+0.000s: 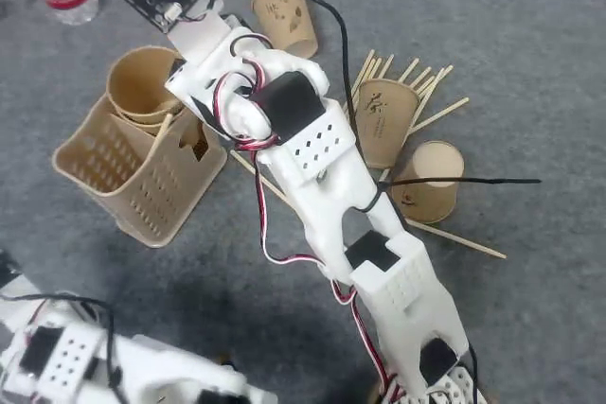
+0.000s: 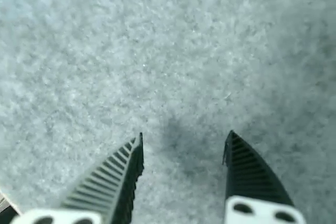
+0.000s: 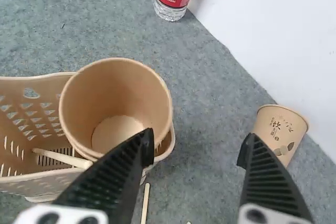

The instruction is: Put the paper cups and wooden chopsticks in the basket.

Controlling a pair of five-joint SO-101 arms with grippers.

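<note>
Since the right pincer (image 3: 198, 136) hangs apart and empty close by the stacked cups (image 3: 115, 98), swinging away carelessly may tip the basket (image 3: 21, 108).

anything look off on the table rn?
Nothing looks damaged. The loose paper cups are not upright on the carpet; two sit among the scattered wooden chopsticks. The stacked cups stick up well above the rim of the basket.
</note>
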